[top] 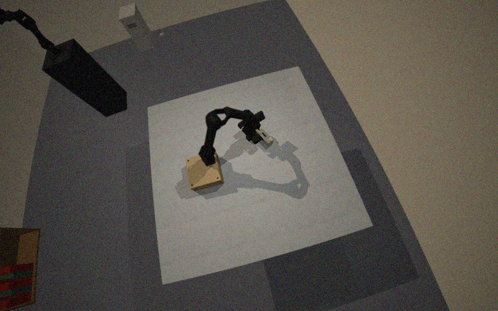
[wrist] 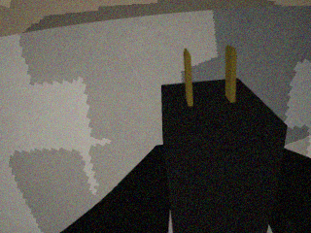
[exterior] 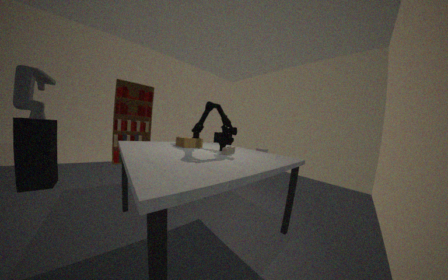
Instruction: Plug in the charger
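Note:
The charger (wrist: 221,170) has a black body and two upright brass prongs, which point to the top of the wrist view. My gripper (wrist: 204,150) (exterior: 222,148) is shut on the charger's body, with a dark finger on each side. The power strip (top: 269,139) (exterior: 228,150) is a small pale block on the table, right beside the gripper in the top and exterior views. Its outlets are too small to make out, and it does not show clearly in the wrist view. Whether the prongs touch the strip cannot be told.
The arm's base stands on a wooden block (top: 201,175) (exterior: 189,142) on the white table (top: 227,234) (exterior: 165,178). Off the table are a black pedestal (top: 82,78) (exterior: 34,155) with another arm and a bookshelf (exterior: 133,112). The arm's shadows fall across the table.

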{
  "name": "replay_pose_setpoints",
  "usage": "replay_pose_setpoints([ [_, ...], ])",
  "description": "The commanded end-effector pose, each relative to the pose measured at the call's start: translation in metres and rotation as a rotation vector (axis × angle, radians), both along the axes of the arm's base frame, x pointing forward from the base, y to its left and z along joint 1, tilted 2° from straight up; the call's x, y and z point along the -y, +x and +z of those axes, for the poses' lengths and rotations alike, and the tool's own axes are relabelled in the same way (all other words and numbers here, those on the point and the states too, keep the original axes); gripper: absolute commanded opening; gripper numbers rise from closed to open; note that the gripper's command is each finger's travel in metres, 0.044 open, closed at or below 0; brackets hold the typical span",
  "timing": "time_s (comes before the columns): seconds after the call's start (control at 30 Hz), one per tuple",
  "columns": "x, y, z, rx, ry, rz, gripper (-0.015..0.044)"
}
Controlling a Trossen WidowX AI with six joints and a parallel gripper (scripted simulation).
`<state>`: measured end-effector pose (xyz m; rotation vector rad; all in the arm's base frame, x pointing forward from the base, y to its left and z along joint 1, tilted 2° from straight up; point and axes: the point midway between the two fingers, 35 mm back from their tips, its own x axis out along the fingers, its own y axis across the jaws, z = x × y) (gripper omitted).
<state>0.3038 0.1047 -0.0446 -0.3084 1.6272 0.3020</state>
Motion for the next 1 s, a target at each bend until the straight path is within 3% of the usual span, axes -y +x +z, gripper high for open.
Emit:
replay_pose_setpoints([
  [0.0, -0.0013, 0.0007, 0.0010, 0.000, 0.004, -0.006, 0.0000],
  [0.97, -0.0035, 0.0047, 0.0017, 0.001, 0.005, -0.006, 0.0000],
])
